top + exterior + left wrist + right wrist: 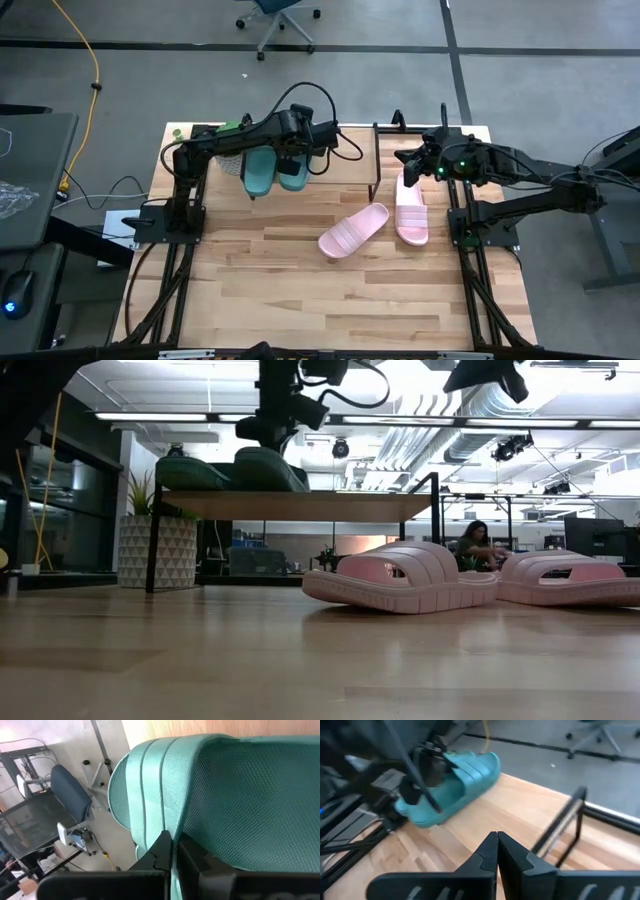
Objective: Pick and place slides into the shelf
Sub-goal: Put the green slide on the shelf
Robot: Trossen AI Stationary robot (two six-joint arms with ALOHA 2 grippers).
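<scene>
Two dark teal slides (260, 172) (296, 175) sit side by side, soles down, on the shelf's light wood top (330, 505) at the far left. My left gripper (174, 852) is shut on the strap of the right-hand one (265, 468). Two pale pink slides lie sole-down on the table: one slanted at mid-table (353, 232), one near the right edge (411, 210). My right gripper (497, 845) hangs shut and empty above the far right (405, 160), over the far end of that pink slide. My left gripper pinches the ribbed strap's edge (167, 815) between its two fingers. One finger (160, 850) lies on the strap's outer face, the other (195, 855) on the inner side above the footbed. The fingers slant down from above. The low view shows the slide's sole on the shelf top.
The shelf's black end frame (377, 160) stands between the teal slides and the pink ones. A white patterned plant pot (160, 545) stands behind the shelf's left legs. A person sits in the room beyond (478, 545). Bare wood spans the table's near half (330, 300).
</scene>
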